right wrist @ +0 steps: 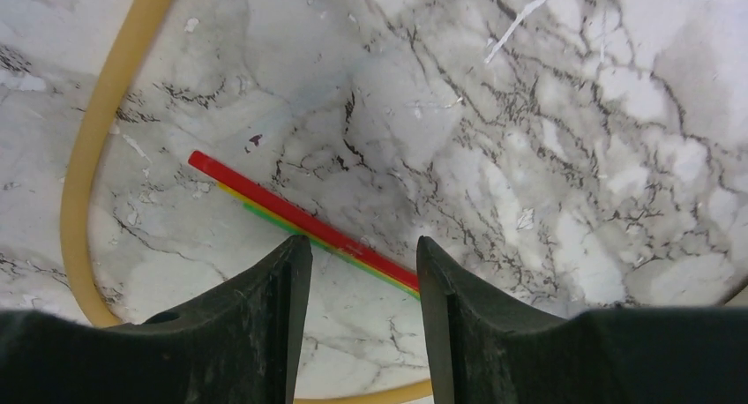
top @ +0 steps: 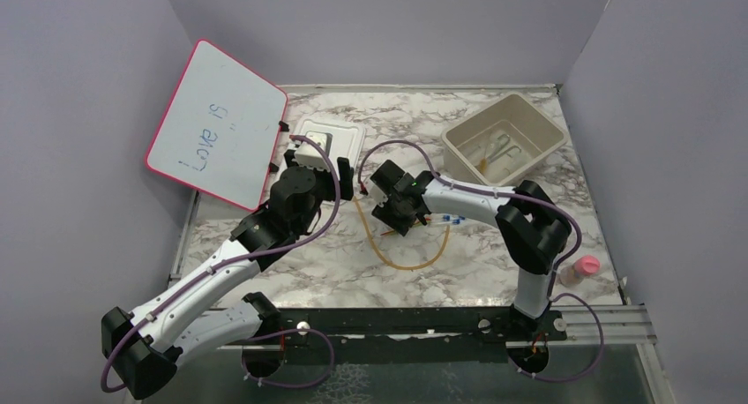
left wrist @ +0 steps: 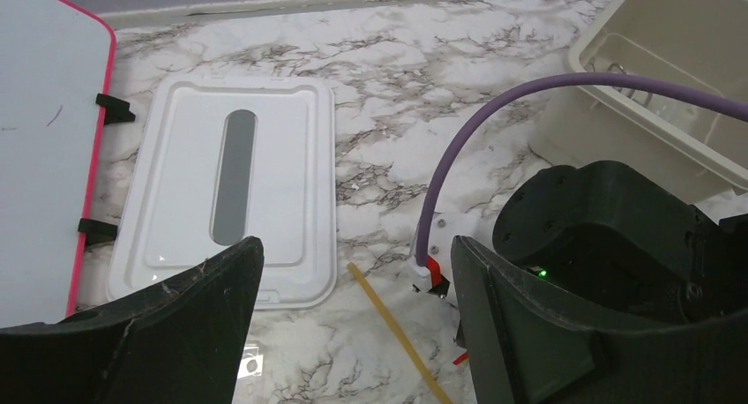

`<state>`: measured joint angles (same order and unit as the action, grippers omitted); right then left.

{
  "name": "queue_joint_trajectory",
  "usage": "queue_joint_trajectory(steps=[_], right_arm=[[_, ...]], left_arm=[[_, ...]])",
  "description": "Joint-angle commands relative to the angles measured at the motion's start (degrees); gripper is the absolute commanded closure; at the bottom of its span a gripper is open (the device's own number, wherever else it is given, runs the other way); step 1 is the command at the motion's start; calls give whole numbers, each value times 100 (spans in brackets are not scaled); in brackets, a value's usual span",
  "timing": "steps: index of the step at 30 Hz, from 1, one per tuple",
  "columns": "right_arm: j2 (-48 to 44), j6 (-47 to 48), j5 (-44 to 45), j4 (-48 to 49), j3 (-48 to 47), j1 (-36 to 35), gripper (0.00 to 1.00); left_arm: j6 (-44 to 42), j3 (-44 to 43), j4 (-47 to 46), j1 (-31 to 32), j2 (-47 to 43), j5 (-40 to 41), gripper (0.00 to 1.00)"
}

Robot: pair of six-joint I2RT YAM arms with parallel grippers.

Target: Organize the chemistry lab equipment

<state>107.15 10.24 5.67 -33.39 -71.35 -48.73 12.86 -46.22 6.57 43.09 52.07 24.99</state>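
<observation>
Noting the limits first: the beige bin [top: 538, 122] at far right holds silvery items [top: 498, 148] too small to tell apart. The tiny blue pieces [top: 452, 219] lie on the marble table [top: 317, 272] just beside the right forearm and are partly masked by it. The amber tube [top: 415, 263] loops across mid-table. Its far-left run passes under the left pincer and cannot be followed there. In the left wrist view a thin tan length [left wrist: 397, 333] runs off the near edge; whether it is that tube cannot be settled. The thin stick [right wrist: 300, 214], striped red, yellow and green, has its right end hidden behind a finger of the right pincer [right wrist: 363, 250].

Right pincer: jaws released with a moderate gap, low over the table, one finger on each side of the stick. Contact with the stick cannot be confirmed, and nothing is grasped. The tube curves past just left of the fingers.

Left pincer [left wrist: 353, 245]: jaws spread wide, holding nothing, poised above the near part of the white lid [left wrist: 238, 183]. The pink-framed whiteboard [left wrist: 44, 157] stands at far left, cut off by the frame only in the left wrist view.
</observation>
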Motion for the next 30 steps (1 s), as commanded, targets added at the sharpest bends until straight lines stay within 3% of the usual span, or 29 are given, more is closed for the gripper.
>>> queue_joint_trajectory(steps=[1,8,22,30], right_arm=[[129,567,-281,-13,-275,-9,48],[400,943,-715,-301,-372,-3,57],[-85,1106,-1417,-549,-213,321,51],[122,1317,-1538,-643,-326,469,58]], left_arm=[[-55,-228,72,-36,-49,153,19],[-90,-260,136,-35,-47,170,19],[-90,-273,211,-46,-70,155,19],[-84,-282,220,-43,-28,121,19]])
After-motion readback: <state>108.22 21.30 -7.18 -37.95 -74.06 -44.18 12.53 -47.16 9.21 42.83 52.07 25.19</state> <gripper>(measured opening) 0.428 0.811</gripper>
